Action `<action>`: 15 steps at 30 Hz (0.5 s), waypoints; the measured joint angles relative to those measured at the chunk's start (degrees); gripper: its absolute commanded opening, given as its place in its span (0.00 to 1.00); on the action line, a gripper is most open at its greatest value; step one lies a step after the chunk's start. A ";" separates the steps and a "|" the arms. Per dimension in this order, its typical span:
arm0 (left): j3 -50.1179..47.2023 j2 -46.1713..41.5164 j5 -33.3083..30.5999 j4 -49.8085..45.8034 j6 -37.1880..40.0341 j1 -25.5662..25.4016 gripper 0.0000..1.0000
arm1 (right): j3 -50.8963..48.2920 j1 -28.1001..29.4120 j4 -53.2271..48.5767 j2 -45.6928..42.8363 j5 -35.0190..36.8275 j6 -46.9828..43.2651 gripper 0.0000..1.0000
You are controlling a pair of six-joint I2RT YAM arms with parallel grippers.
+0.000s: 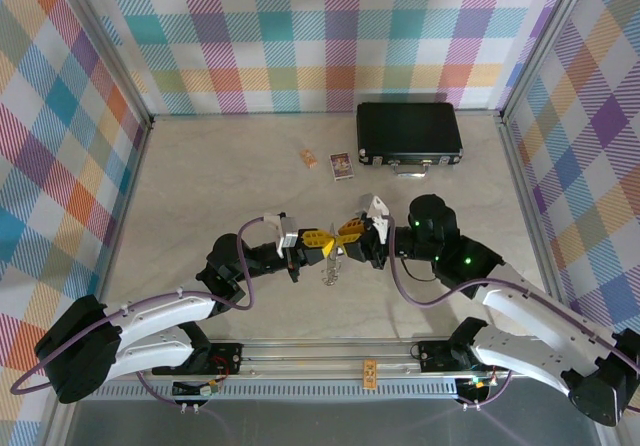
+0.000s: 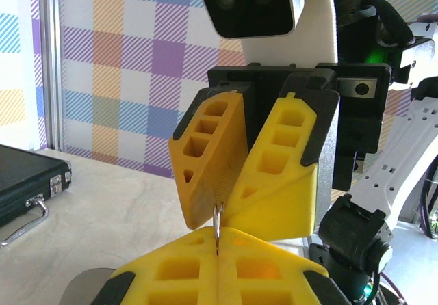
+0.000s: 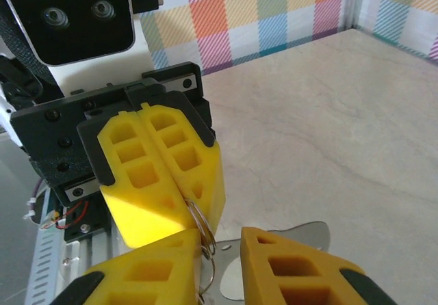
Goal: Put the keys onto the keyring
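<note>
Both grippers meet above the middle of the table. My left gripper (image 1: pixel 318 242) (image 2: pixel 219 250) is shut on the thin metal keyring (image 2: pixel 217 219) (image 3: pixel 200 217), whose edge pokes out from between its yellow fingers. My right gripper (image 1: pixel 350 232) (image 3: pixel 222 250) faces it tip to tip, open, its jaws standing either side of the ring. The ring lies against its yellow finger (image 3: pixel 154 271), with a gap to the orange finger (image 3: pixel 301 271). Silver keys (image 1: pixel 331 266) dangle below the ring. One flat key (image 3: pixel 294 240) shows through the gap.
A black case (image 1: pixel 409 133) (image 2: pixel 27 182) lies at the back right. A small card (image 1: pixel 342 165) and an orange packet (image 1: pixel 310 158) sit near it. Checked walls close in the table on three sides.
</note>
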 measured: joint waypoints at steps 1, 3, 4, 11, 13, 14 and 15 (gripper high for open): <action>0.00 -0.07 0.04 -0.02 0.00 0.02 0.00 | 0.00 -0.17 0.26 0.24 -0.59 0.28 0.20; 0.00 -0.15 0.11 -0.04 0.00 0.13 0.00 | 0.02 -0.52 0.50 0.46 -1.55 0.85 0.17; 0.00 -0.17 0.13 -0.02 0.00 0.11 0.00 | 0.02 -0.57 0.70 0.50 -2.10 1.01 0.16; 0.00 -0.17 0.85 -0.04 -0.24 0.11 0.00 | 0.02 -1.77 0.87 1.09 -5.73 1.42 0.08; 0.00 -0.22 1.20 -0.07 -0.48 0.17 0.00 | 0.02 -2.40 0.85 1.25 -7.02 1.36 0.01; 0.00 -0.26 1.33 -0.07 -0.63 0.28 0.00 | 0.02 -2.67 0.87 1.33 -7.58 1.44 0.00; 0.00 -0.26 1.62 -0.07 -0.66 0.28 0.00 | 0.04 -2.84 0.92 1.44 -8.17 1.09 0.00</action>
